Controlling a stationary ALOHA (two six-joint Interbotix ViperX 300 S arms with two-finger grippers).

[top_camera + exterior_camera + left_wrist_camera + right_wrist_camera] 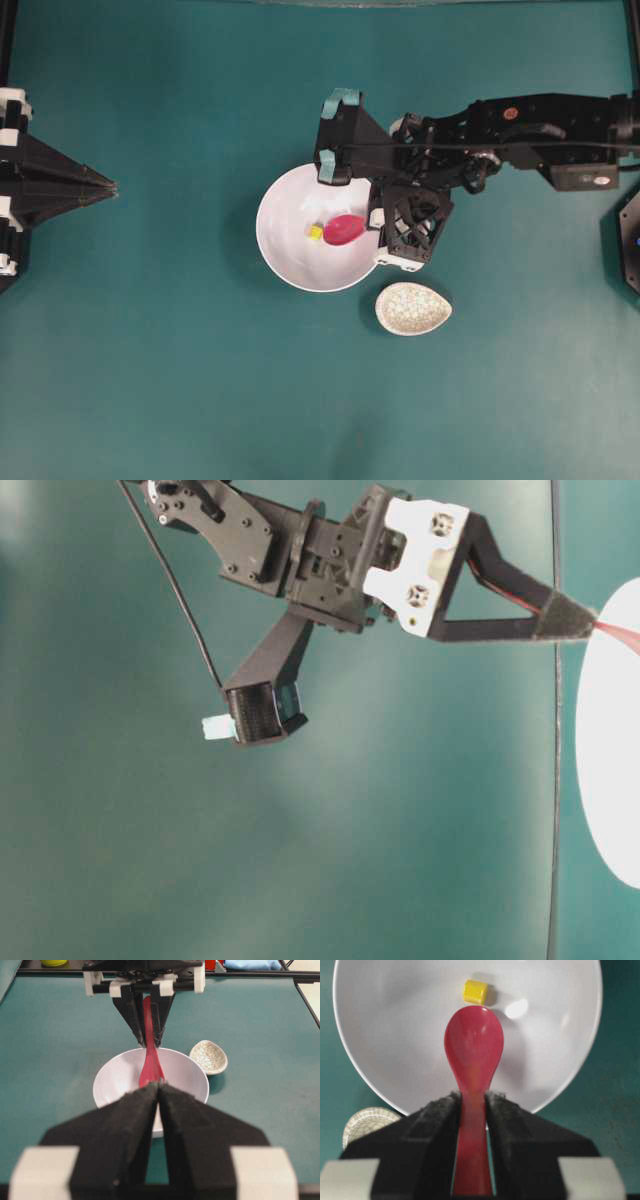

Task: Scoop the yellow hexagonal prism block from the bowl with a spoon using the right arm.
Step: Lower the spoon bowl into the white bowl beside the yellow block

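Teal tabletop (150,350) under white bowl (285,250)

Ahead of the right claw (472,1105), the spoon (474,1055) fills the bowl's (385,1050) middle, its tip just short of the yellow block (476,991). The spoon rest (413,308) crowds one flank; the surface (150,380) beyond lies open.

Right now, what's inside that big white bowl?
Inside the bowl are a tiny yellow block and the scoop of a red spoon, just short of it. The bowl floor under the scoop is hidden.
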